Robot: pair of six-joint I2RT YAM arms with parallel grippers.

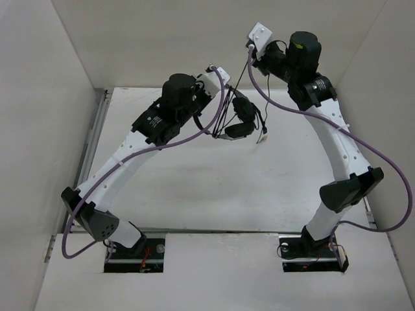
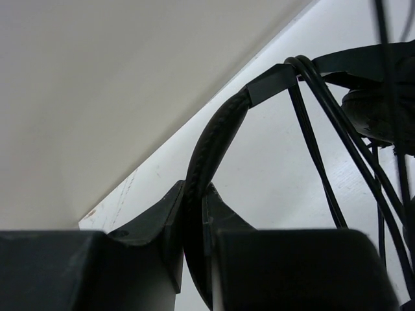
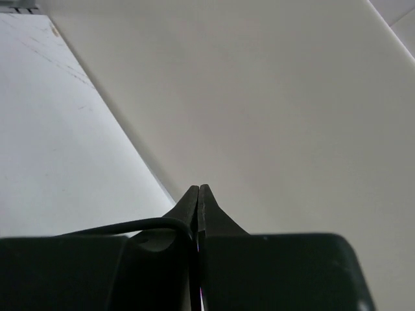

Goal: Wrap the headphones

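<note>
The left end effector [image 2: 193, 197] is clamping the headphones [image 2: 217, 126]; the right end effector [image 3: 198, 194] is pinching their cable [image 3: 130, 227] thinly, risking slipping under tension.

We've got a white table [image 1: 207, 201] boxed in by plain white walls [image 1: 162, 39]. Past the left fingers [image 2: 155, 220], wall meets tabletop in a straight seam; same past the right fingers [image 3: 185, 214]. Metal rail [image 1: 97, 129] along the table edge, well left of the left fingers. Light even, shadows soft.
</note>
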